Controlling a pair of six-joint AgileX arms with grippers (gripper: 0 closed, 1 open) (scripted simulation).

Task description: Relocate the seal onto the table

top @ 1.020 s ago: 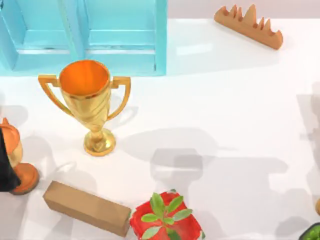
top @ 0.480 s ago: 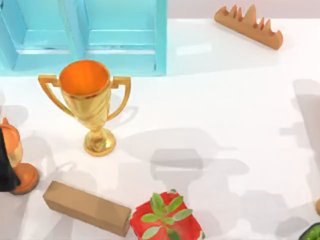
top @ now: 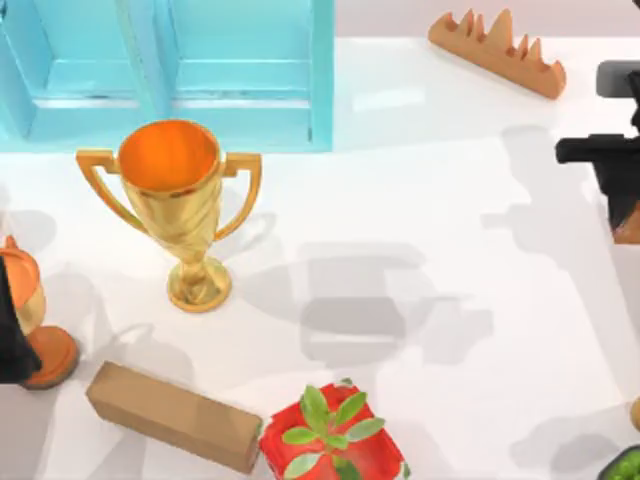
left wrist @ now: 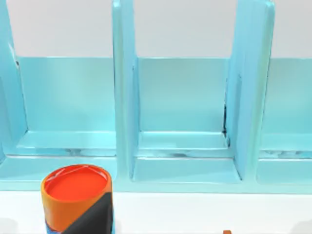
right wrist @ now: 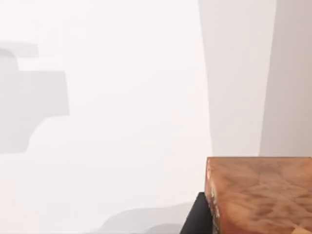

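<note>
The right gripper (top: pixel 625 215), at the glossy white table's (top: pixel 420 200) right edge, carries the tan-orange squarish seal (right wrist: pixel 261 192) clamped between its jaws; lowering and release come next.

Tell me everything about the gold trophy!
The trophy is shiny gold, like polished metal, with an orange inside to its wide open cup. It has two angular handles, one on each side, a twisted-looking body, a thin stem and a round foot. It stands upright on the white table, in the left half, just in front of the light blue cabinet. Nothing but the table touches it, and it casts a soft shadow to its right.
</note>
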